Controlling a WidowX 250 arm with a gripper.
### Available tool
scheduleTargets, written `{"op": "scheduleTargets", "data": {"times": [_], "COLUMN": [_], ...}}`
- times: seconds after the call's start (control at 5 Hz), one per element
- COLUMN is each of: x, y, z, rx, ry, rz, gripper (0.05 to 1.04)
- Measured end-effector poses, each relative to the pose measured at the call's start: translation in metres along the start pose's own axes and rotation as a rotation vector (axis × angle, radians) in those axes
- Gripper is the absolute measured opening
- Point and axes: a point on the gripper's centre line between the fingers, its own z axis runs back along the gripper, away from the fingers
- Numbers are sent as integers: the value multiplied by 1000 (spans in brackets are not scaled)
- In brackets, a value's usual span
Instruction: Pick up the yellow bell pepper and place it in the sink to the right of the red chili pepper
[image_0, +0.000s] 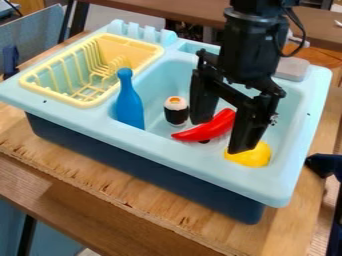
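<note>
It's fairly bright over here, the light soft and spread out. The sink's pale rim (200, 162) catches plenty of it, while its dark base (147, 167) sits in shade. Small glints show on 2 glossy toys, the red pepper (210, 128) and the yellow one (252, 157). Faint, soft-edged shading lies inside the basin (157, 82).

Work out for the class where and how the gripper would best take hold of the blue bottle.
Probably by the slim neck, coming from above: the blue bottle stands upright in the sink, and its neck is much narrower than its body. The gripper would do well to close from opposite sides, just below the rounded top.
</note>
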Motion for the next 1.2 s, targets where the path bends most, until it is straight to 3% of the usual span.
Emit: {"op": "scheduleTargets", "data": {"times": [0.6,0.8,1.2], "x": [26,33,36], "y": [7,6,-5], "z": [-18,-20,-19], "rx": [-24,-32,-21], "ry": [-3,-5,6], "rz": [-74,-86,-113], "gripper": [1001,951,370]}}
